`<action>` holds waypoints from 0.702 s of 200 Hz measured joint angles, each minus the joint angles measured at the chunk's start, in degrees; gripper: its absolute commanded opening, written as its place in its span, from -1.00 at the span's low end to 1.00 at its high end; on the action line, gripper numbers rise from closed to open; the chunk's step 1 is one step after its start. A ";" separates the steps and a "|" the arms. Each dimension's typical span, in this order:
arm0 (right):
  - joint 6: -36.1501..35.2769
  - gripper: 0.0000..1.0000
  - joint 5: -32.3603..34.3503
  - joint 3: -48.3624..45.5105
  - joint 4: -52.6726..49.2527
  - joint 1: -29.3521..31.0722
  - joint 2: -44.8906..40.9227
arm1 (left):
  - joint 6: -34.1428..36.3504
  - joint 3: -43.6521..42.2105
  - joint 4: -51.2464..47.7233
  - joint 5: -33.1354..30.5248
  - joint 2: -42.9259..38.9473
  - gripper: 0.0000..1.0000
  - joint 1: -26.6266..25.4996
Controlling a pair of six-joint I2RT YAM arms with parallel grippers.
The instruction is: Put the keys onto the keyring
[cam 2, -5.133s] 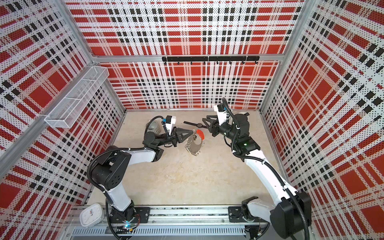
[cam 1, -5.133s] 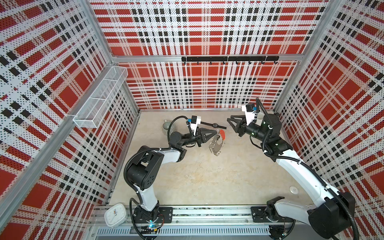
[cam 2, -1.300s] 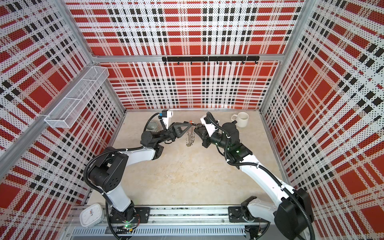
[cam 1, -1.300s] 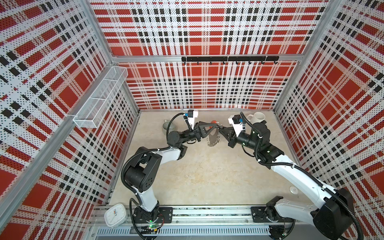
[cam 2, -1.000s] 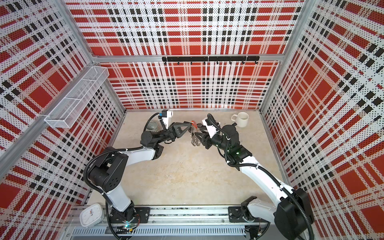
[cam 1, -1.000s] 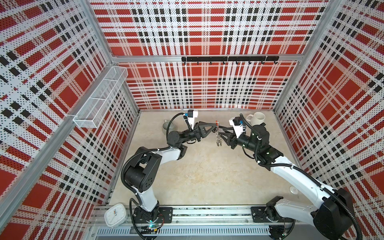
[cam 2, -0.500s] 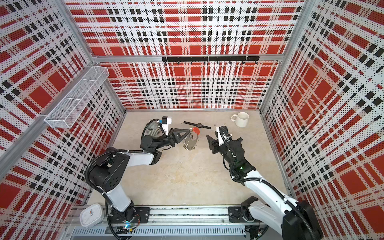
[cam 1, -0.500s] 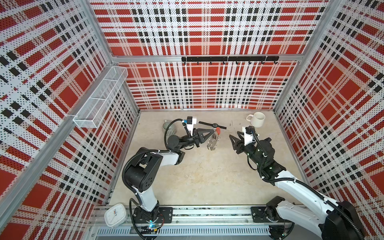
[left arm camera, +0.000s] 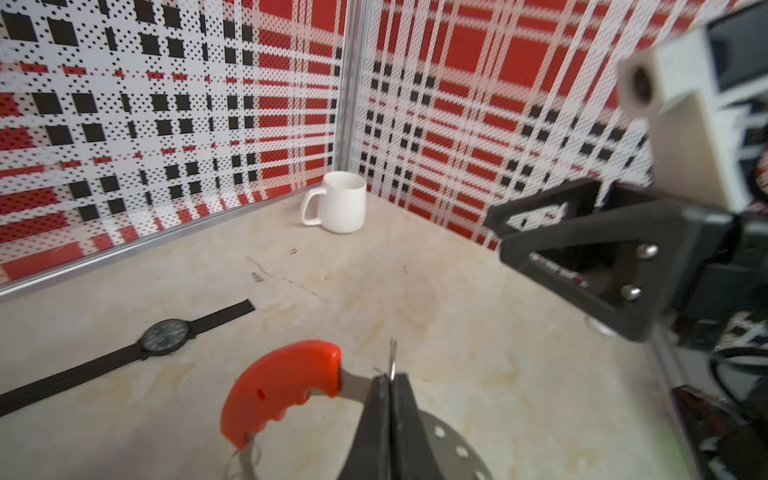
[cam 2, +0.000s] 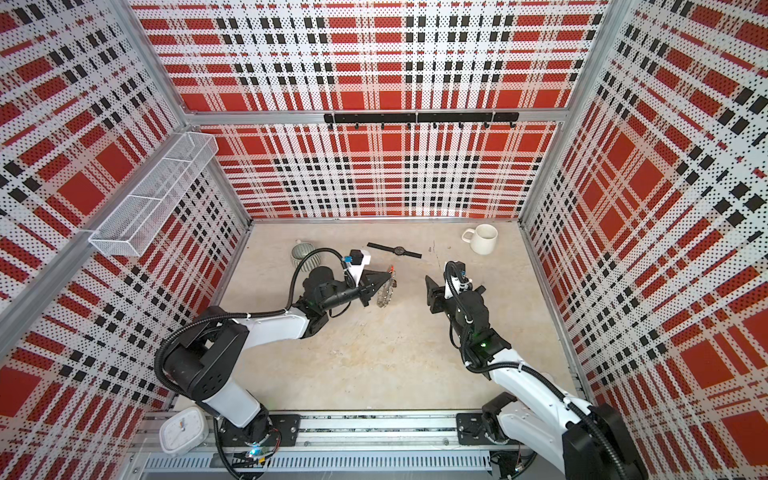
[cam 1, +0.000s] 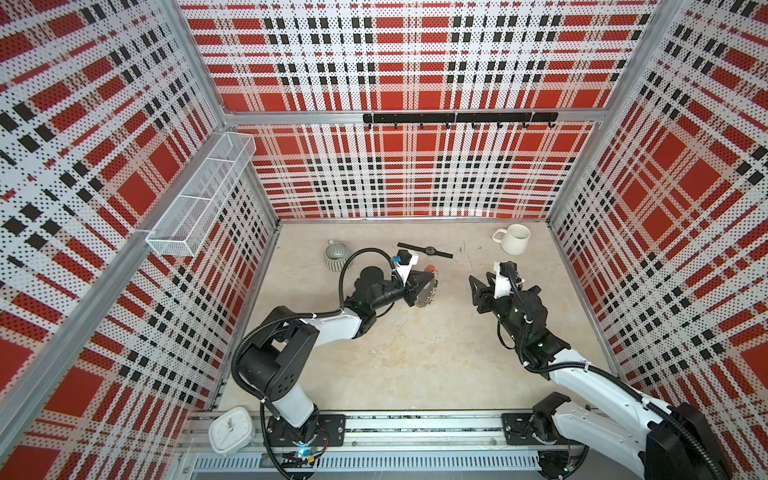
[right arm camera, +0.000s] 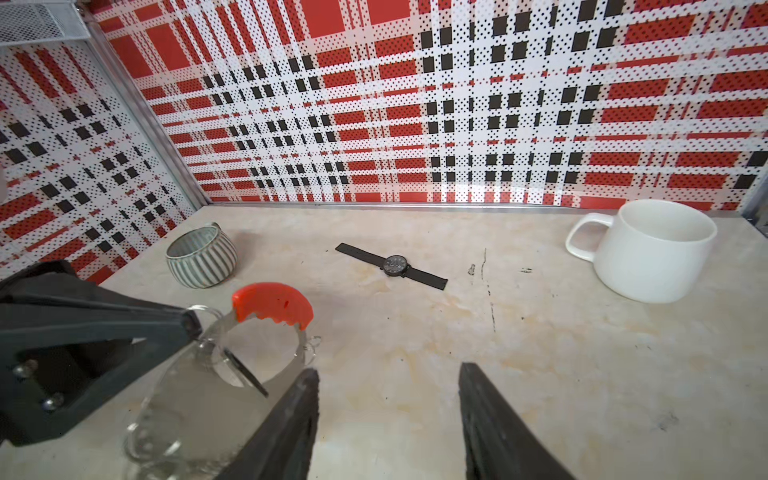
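Note:
My left gripper is shut on the keyring and holds it well above the table. The keyring is a grey crescent plate with a red curved bar and small silver rings. The keys show as a thin black tag seen edge-on. It hangs from a silver ring at the plate's inner edge, close to the left fingertips. My right gripper stands open and empty, a short way right of the keyring.
A black wristwatch lies flat behind the keyring. A white mug stands at the back right and a striped grey cup at the back left. A wire basket hangs on the left wall.
My right gripper has drawn back to the right from the keyring and opened wider. The left gripper, still shut on the keyring, has moved slightly toward the front.

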 measured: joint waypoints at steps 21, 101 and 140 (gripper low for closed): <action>0.81 0.15 0.13 0.00 0.17 -0.04 1.07 | 7.04 3.89 -9.79 -6.88 1.03 -0.87 -2.58; 5.18 0.17 1.33 -2.60 0.76 -3.82 2.29 | 15.78 18.93 -25.55 -20.46 16.90 -0.80 -10.29; 7.65 0.18 2.93 -5.44 -1.95 -7.67 0.11 | 13.62 18.99 -24.76 -20.55 18.49 -0.62 -10.05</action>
